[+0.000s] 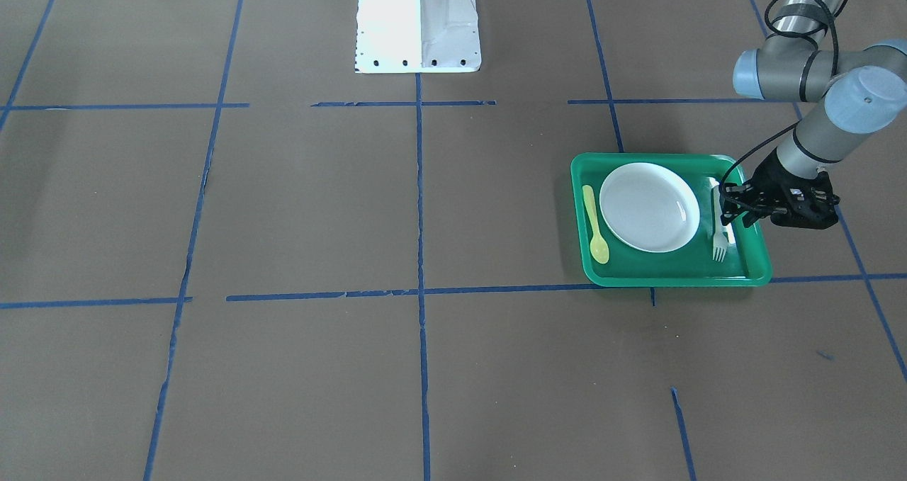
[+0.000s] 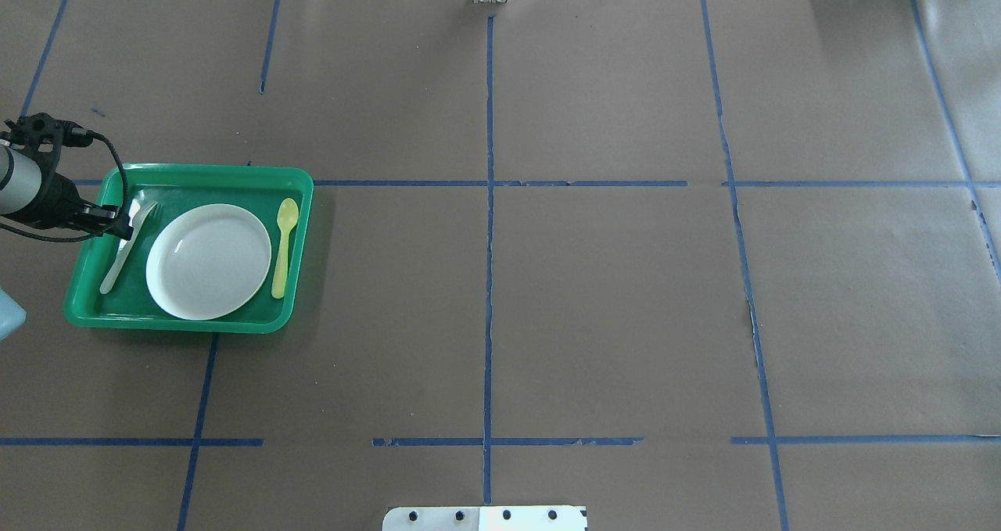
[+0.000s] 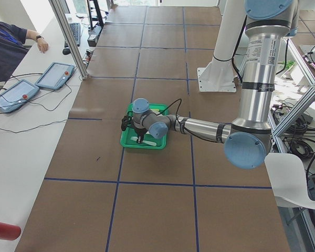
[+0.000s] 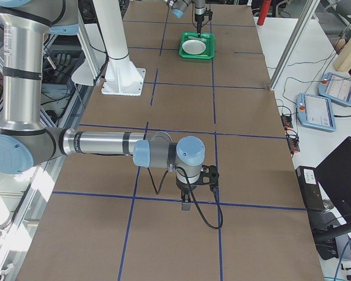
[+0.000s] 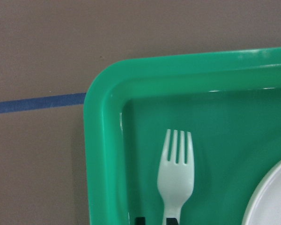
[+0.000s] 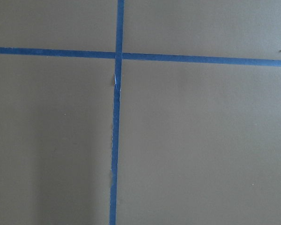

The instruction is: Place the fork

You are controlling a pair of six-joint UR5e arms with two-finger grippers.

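Observation:
The pale white fork (image 1: 720,244) lies along the side strip of the green tray (image 1: 673,279), between the tray wall and the white plate (image 1: 648,207). It also shows in the overhead view (image 2: 117,261) and the left wrist view (image 5: 177,168), tines toward the far rim. My left gripper (image 1: 728,208) is low over the fork's handle. Its two dark fingertips (image 5: 140,220) stand close together at the fork's neck and are opening. My right gripper (image 4: 187,205) hangs over bare table far from the tray. I cannot tell if it is open or shut.
A yellow spoon (image 1: 595,226) lies in the tray on the plate's other side. The tray (image 2: 180,324) sits at the table's left end. The white arm base (image 1: 418,24) stands at the robot's edge. Blue tape lines cross the brown table.

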